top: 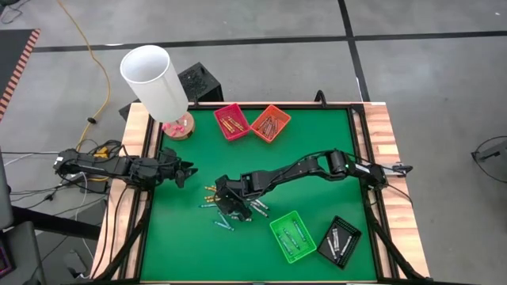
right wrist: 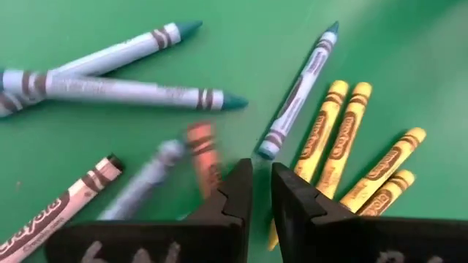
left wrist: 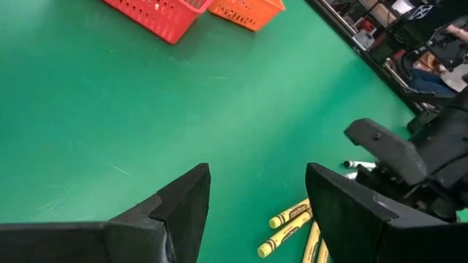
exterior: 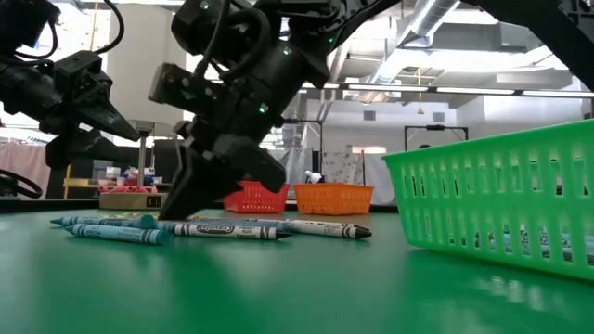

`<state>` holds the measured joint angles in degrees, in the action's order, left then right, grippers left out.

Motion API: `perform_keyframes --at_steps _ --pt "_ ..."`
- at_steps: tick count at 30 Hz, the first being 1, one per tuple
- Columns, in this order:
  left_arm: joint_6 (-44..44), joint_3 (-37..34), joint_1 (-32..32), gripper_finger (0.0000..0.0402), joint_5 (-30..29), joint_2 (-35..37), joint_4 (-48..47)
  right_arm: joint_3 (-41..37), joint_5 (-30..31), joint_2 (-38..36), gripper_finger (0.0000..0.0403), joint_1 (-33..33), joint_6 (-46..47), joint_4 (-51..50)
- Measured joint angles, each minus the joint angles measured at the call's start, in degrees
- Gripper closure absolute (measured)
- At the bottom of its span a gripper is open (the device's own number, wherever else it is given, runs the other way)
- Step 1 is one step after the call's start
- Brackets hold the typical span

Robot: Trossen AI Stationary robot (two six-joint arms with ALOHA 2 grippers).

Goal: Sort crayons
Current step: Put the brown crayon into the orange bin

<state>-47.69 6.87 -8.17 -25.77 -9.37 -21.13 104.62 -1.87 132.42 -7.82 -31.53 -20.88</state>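
Loose crayons (top: pixel 224 212) lie in a heap on the green mat at its near middle. The right wrist view shows yellow crayons (right wrist: pixel 344 131), teal ones (right wrist: pixel 124 89), a red-brown one (right wrist: pixel 203 153) and a grey one (right wrist: pixel 146 183). My right gripper (right wrist: pixel 261 183) points steeply down into this heap (exterior: pixel 223 228). Its fingers stand a narrow gap apart, and green mat and a bit of a yellow crayon show between them. The red-brown crayon lies just beside one finger and the yellow ones beside the other. My left gripper (left wrist: pixel 256 197) waits half open above the mat's left edge (top: pixel 184 170). My right gripper comes down slanting from the table's right side, its fingertips (exterior: pixel 186 209) low among the crayons. One finger (right wrist: pixel 234 186) stands right at the red-brown crayon's end (right wrist: pixel 212 175). Whether it touches that crayon I cannot tell.
A red tray (top: pixel 231 121) and an orange tray (top: pixel 270 123) stand at the far edge, both with crayons in them. A green tray (top: pixel 291 236) and a black tray (top: pixel 339 241) stand at the near right. A tall white cylinder (top: pixel 154 79) rises at the far left corner.
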Motion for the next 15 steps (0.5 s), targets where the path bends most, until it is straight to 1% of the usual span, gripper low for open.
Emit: perform_keyframes --at_steps 15 --pt "0.1 0.0 0.0 0.0186 -0.3 0.0 0.0 0.1 0.7 0.0 0.0339 0.1 0.2 -1.2"
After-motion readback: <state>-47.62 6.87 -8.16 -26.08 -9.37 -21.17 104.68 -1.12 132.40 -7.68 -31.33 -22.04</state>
